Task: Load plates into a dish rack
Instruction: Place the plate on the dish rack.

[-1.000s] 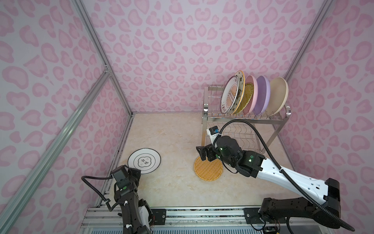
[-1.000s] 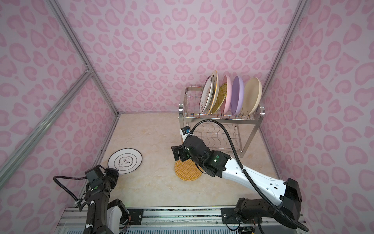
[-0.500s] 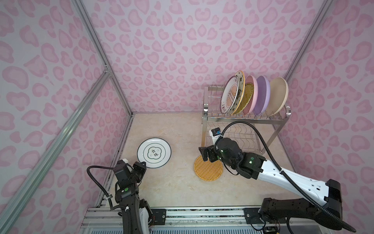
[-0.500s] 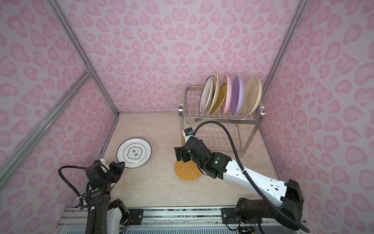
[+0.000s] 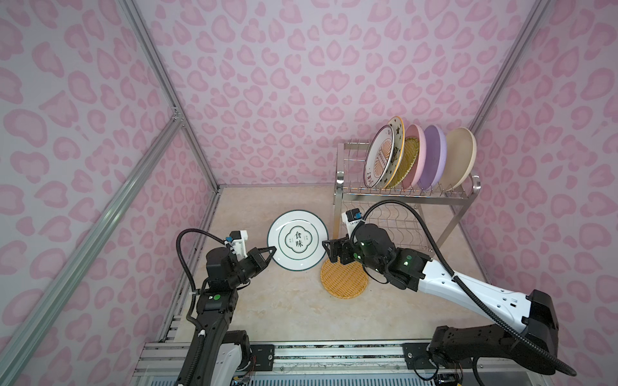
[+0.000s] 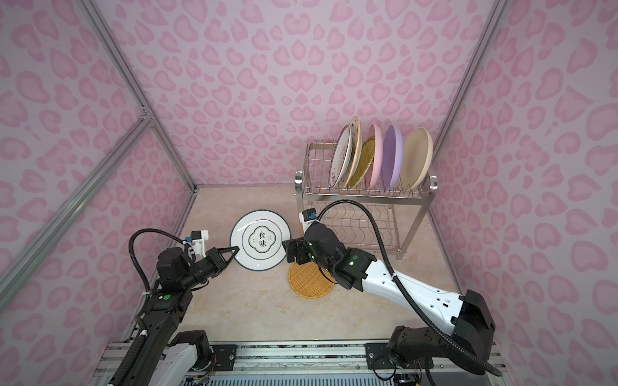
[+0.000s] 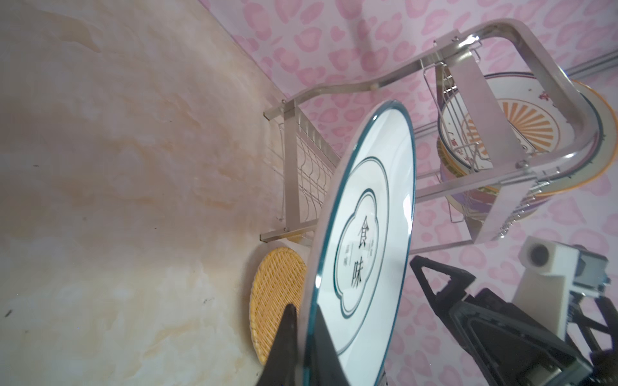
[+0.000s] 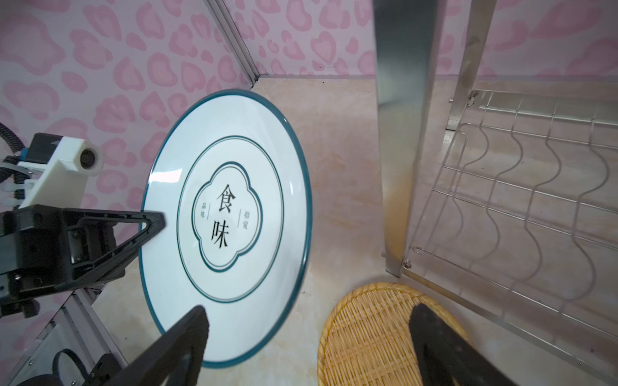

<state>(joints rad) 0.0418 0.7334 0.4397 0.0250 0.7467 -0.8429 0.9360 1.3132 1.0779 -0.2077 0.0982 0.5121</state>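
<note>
Since a second ago, has swung the dark-rimmed plate (image 5: 297, 239) rightward, from beside the left wall to mid-table. At the left gripper (image 5: 273, 250): pinches the plate's left rim, closed tight on it, one of the fingers (image 7: 286, 344) on each side of the edge. Holds the plate off the table (image 5: 284, 307), tilted, face up toward both top views, spanning the gap between both grippers. At the right gripper (image 5: 329, 253): gapes wide, holds nothing, waits just beside the plate's right rim; cannot tell whether touching. Lies nearer the dish rack (image 5: 434, 198) than the left gripper, so probably takes the handover by closing on that rim. Below it: yellow woven plate (image 5: 344, 282), flat by the rack's leg.
</note>
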